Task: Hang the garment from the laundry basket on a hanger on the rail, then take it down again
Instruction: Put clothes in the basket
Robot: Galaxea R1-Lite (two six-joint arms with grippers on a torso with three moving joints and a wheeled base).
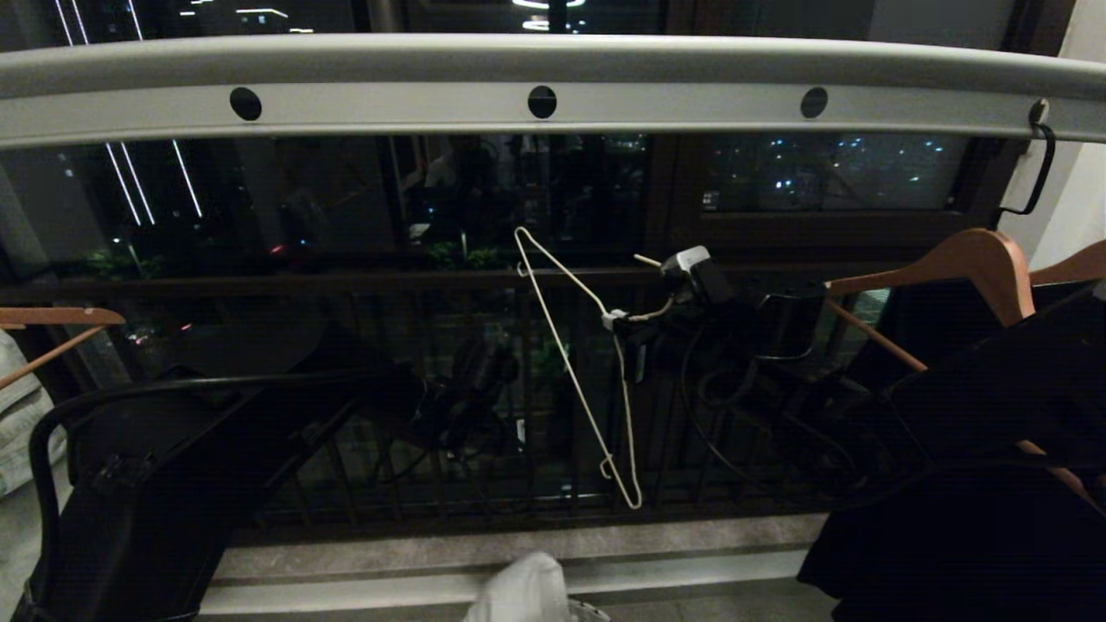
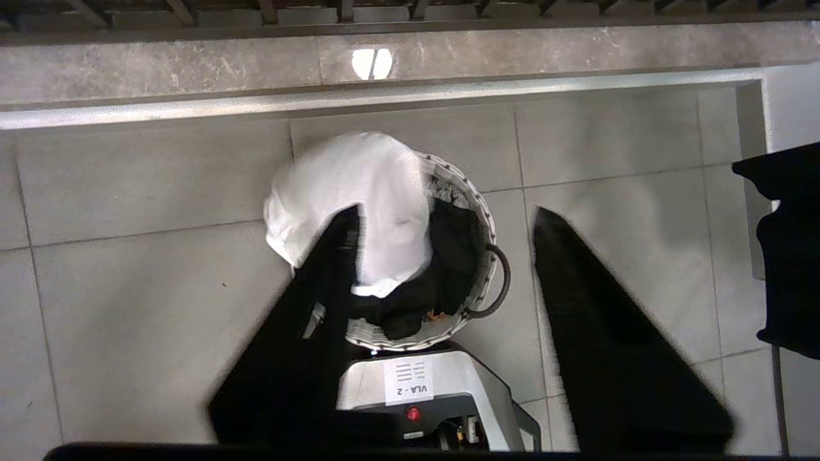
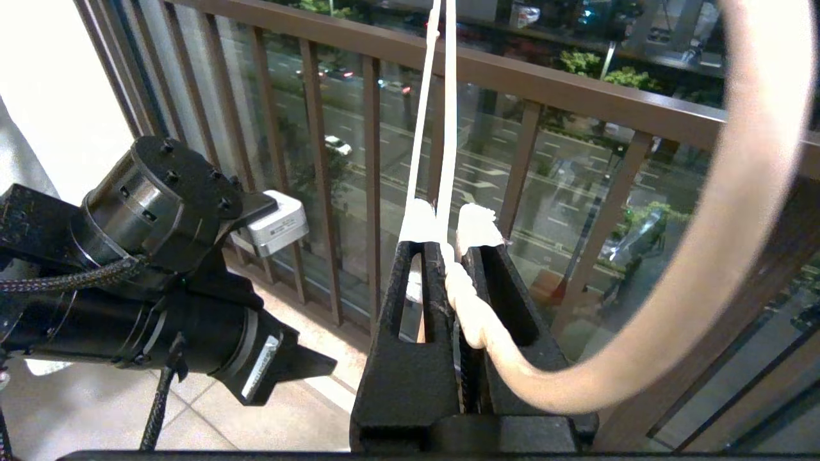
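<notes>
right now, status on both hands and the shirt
Left hand open above the laundry basket. Right hand shut on the hanger, off the rail. Garment draped over basket rim. Nothing blocking.

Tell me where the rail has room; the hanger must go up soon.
The rail is bare from its left end past the three middle holes. Crowded at right: a black hook with wooden hangers and dark clothes. The right tool holds the hanger below the rail's middle.

— What is seen at the right?
— A brown wooden hanger (image 1: 968, 263) draped with a black garment (image 1: 994, 484).
— And behind?
— A dark balcony railing (image 1: 415, 285) is set before the night city lights; grey floor tiles (image 2: 147, 288) are seen below.
</notes>
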